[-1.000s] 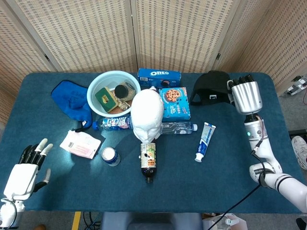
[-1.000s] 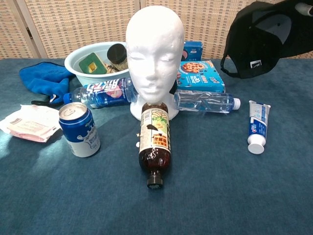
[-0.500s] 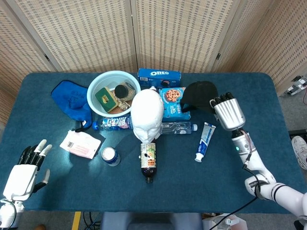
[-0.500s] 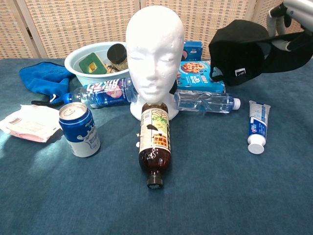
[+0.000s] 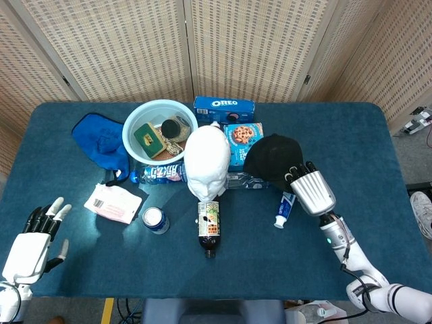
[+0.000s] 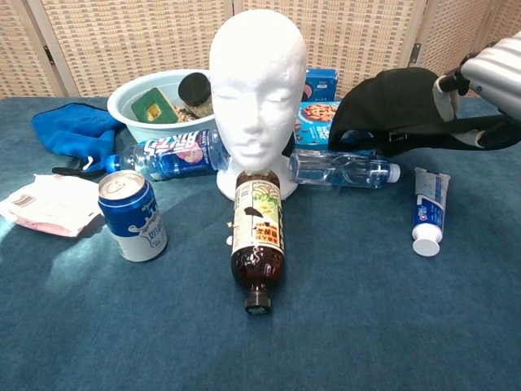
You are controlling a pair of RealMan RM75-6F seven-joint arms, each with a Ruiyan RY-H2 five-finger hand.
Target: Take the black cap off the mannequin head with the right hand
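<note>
The white mannequin head [image 5: 207, 159] [image 6: 258, 90] stands bare at the table's middle. The black cap [image 5: 272, 159] [image 6: 393, 110] hangs in the air just right of it, over the clear water bottle [image 6: 342, 169] and the cookie box [image 5: 244, 142]. My right hand [image 5: 310, 190] [image 6: 480, 81] grips the cap from its right side, fingers gripping the brim. My left hand [image 5: 37, 233] hovers over the table's near left corner, fingers apart, holding nothing; the chest view does not show it.
A brown bottle [image 6: 258, 238] lies in front of the mannequin, with a blue can [image 6: 133, 215] to its left and a toothpaste tube [image 6: 426, 210] to its right. Behind stand a pale bowl [image 5: 135, 123], a labelled water bottle [image 6: 166, 154], a blue cloth [image 5: 100, 138] and an Oreo box [image 5: 223, 108]; a paper packet [image 5: 113, 202] lies left of the can.
My right hand has carried the cap from the far right of the table down and leftward, close to the mannequin head. The left hand has barely moved.
</note>
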